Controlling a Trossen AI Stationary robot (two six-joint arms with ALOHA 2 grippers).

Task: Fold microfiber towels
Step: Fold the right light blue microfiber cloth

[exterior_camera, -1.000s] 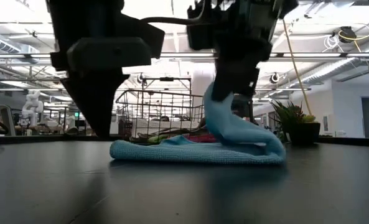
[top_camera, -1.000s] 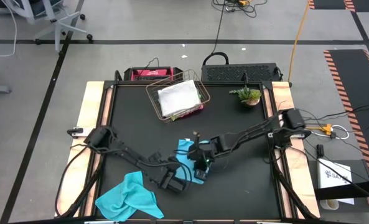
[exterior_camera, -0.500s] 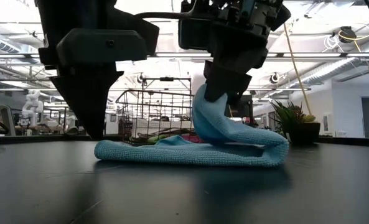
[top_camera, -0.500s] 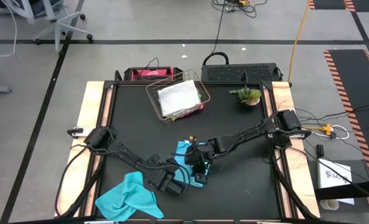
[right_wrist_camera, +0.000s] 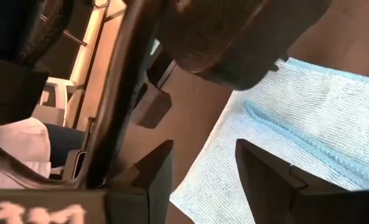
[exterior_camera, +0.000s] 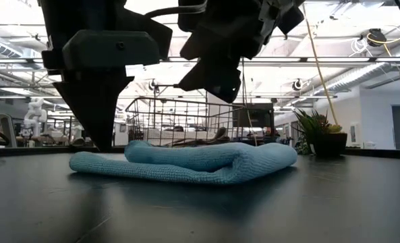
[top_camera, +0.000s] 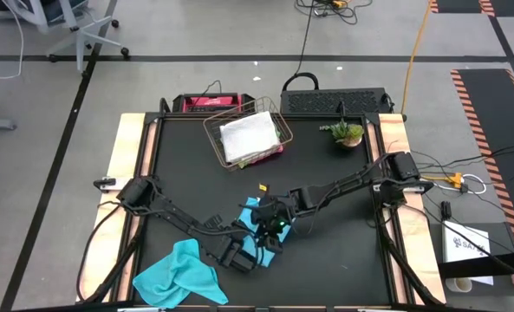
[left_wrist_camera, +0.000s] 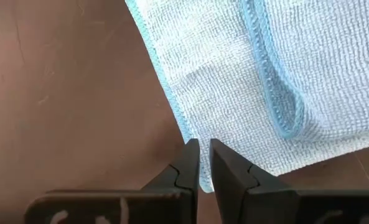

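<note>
Just below the right end effector (exterior_camera: 216, 91), a turquoise towel (exterior_camera: 186, 162) is lying folded over on the dark surface (exterior_camera: 321, 202), its upper layer doubled back on the lower one. The right end effector is hanging above the fold with its fingers (right_wrist_camera: 268, 168) standing apart and gripping nothing. At the towel's near corner the left end effector (left_wrist_camera: 204, 163) is reaching down to the surface, its fingers drawn almost together with the cloth's hemmed edge sitting between the tips. In the high view both end effectors are meeting over this towel (top_camera: 255, 227) in the middle of the surface. A second turquoise towel (top_camera: 177, 276) is lying crumpled to the left of the left end effector, near the surface's front edge. Well beyond both end effectors, a wire basket (top_camera: 248, 134) is holding a light grey towel (top_camera: 246, 136), with a small potted plant (top_camera: 347, 133) standing beside it.
</note>
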